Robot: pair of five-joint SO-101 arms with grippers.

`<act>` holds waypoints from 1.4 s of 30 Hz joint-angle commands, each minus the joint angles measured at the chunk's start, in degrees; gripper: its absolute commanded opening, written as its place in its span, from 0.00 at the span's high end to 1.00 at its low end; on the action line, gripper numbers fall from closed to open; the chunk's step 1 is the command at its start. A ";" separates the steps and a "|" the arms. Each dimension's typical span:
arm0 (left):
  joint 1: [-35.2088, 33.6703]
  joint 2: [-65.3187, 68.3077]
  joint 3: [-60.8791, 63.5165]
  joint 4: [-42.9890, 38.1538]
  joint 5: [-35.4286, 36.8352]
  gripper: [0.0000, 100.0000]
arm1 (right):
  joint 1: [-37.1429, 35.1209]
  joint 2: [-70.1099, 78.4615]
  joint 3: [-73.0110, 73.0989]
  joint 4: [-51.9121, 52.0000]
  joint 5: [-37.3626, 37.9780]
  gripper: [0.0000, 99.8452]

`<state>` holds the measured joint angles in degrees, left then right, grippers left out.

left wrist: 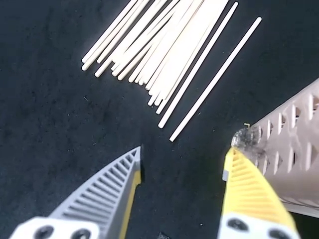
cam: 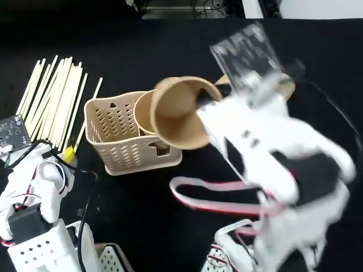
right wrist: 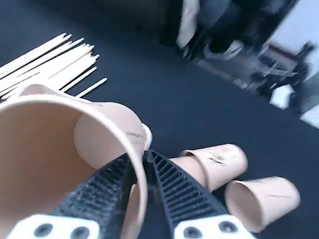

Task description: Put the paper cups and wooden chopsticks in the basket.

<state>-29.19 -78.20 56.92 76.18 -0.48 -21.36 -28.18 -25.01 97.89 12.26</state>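
Observation:
My right gripper point(right wrist: 145, 158) is shut on the rim of a tan paper cup point(right wrist: 45, 149), holding it tilted above the right end of the beige slotted basket point(cam: 122, 141). A second cup point(cam: 143, 112) stands inside the basket. Three more cups point(right wrist: 219, 159) point(right wrist: 264, 199) lie on their sides on the black table beyond the right arm. A loose pile of wooden chopsticks point(cam: 54, 99) lies left of the basket. Over the table between that pile and the basket, my left gripper point(left wrist: 187, 157) is open with nothing in it; the chopsticks point(left wrist: 164, 45) lie just ahead and the basket wall point(left wrist: 294, 144) is beside its yellow finger.
The table top is black cloth. Red and white cables point(cam: 215, 195) loop in front of the right arm. A small circuit board point(cam: 12, 131) sits at the left edge. A white perforated part of the robot pokes in at the near edge.

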 commanded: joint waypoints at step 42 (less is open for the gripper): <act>-0.57 -0.35 -0.22 -1.14 0.00 0.74 | 15.03 5.23 11.03 -2.02 21.01 0.55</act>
<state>-29.19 -78.20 56.92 76.18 -0.48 -13.01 -19.65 -27.56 99.21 27.38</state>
